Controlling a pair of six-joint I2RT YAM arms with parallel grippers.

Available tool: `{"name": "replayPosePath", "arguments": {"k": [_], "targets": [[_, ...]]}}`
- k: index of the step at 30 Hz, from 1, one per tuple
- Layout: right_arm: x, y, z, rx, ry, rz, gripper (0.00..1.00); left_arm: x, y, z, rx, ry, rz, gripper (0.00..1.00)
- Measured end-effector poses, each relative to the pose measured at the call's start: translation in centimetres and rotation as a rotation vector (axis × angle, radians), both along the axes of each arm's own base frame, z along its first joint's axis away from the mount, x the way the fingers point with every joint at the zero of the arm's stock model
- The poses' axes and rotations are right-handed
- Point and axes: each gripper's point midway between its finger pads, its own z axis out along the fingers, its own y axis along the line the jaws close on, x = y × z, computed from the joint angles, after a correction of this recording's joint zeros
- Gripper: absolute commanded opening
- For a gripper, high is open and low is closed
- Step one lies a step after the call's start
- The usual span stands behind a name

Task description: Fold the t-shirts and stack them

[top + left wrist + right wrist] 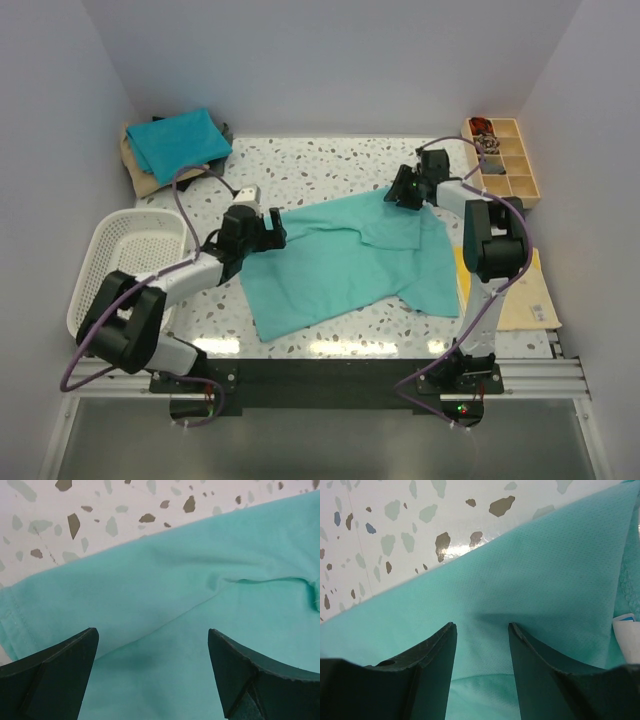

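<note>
At the middle of the table [320, 165], taking twelve o'clock as the side far from the arm bases, lies the light sea-green t-shirt [340, 265]. It is spread almost flat, with one flap turned over itself toward one o'clock. It is thin, soft cloth, light and without stiffness, so I judge it will sag and drag when lifted and may slip out of a shallow pinch; it is not fragile. Good places to take hold seem to be the stitched hem [15, 625] at its nine o'clock edge and the corner at one o'clock, near the white label [626, 630]. The left gripper [262, 232] hangs over that nine o'clock edge with its jaws spread wide and only the flat cloth beneath them. The right gripper [402, 190] is low over the one o'clock corner, jaws about half apart; the cloth shows through the gap and I see no pinch. Going outward, at eleven o'clock a folded teal-blue t-shirt [180, 140] rests on a tan t-shirt [140, 178], which is likely the stack to join. A white mesh basket [120, 250] stands at nine o'clock, just beside the left arm, and could catch a swinging sleeve. At two o'clock is a compartment tray [505, 160], and at three o'clock lie flat yellow and tan sheets [530, 290], just beside the shirt's edge.
</note>
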Motion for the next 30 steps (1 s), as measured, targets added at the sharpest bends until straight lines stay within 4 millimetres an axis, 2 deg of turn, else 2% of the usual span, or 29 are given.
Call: {"name": "replayPosePath", "arguments": {"k": [5, 8, 17, 30], "targets": [[0.0, 0.0, 0.0, 0.002, 0.000, 0.002, 0.50, -0.6, 0.9, -4.1, 0.048, 0.092, 0.038, 0.95], [0.0, 0.0, 0.0, 0.002, 0.000, 0.003, 0.50, -1.1, 1.4, -5.2, 0.067, 0.119, 0.055, 0.95], [0.1, 0.0, 0.0, -0.002, 0.010, 0.006, 0.50, -1.8, 2.3, -6.2, 0.101, 0.147, 0.080, 0.95], [0.7, 0.1, 0.0, -0.013, 0.027, 0.014, 0.50, -2.7, 2.5, -6.5, 0.119, 0.197, 0.069, 0.95]]}}
